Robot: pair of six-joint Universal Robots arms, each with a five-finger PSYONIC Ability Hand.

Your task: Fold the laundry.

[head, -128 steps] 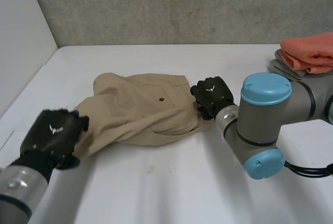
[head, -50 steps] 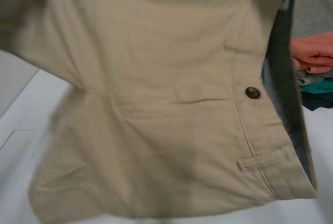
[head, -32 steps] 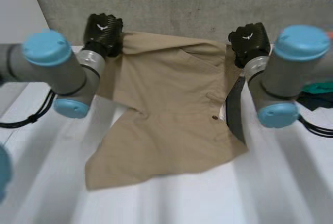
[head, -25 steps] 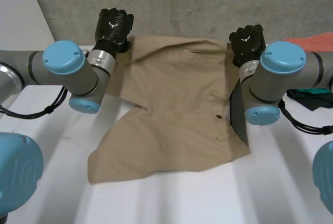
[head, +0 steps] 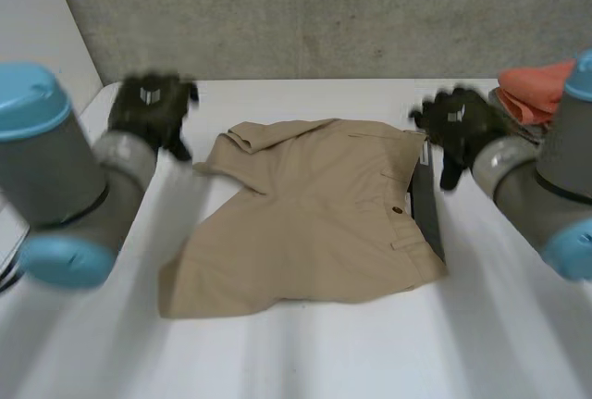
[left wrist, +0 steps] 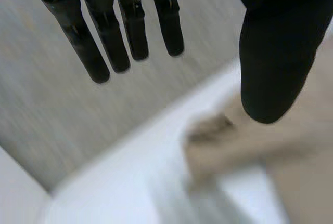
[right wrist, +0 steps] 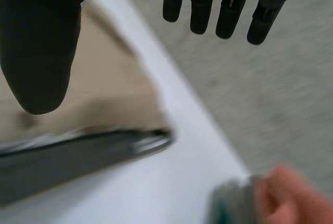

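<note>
Your left hand (head: 153, 107) hangs just off the far left corner of the shorts (head: 314, 214), clear of the cloth. In its wrist view its fingers (left wrist: 104, 42) point straight out, with the thumb (left wrist: 273, 52) set well apart and nothing between them. Your right hand (head: 458, 121) hangs beside the far right corner of the shorts. Its fingers (right wrist: 229, 11) are straight too, with the thumb (right wrist: 39, 42) held wide, and it grips nothing. Your left arm (head: 65, 177) and right arm (head: 546, 186) reach forward, one on either side of the shorts.
</note>
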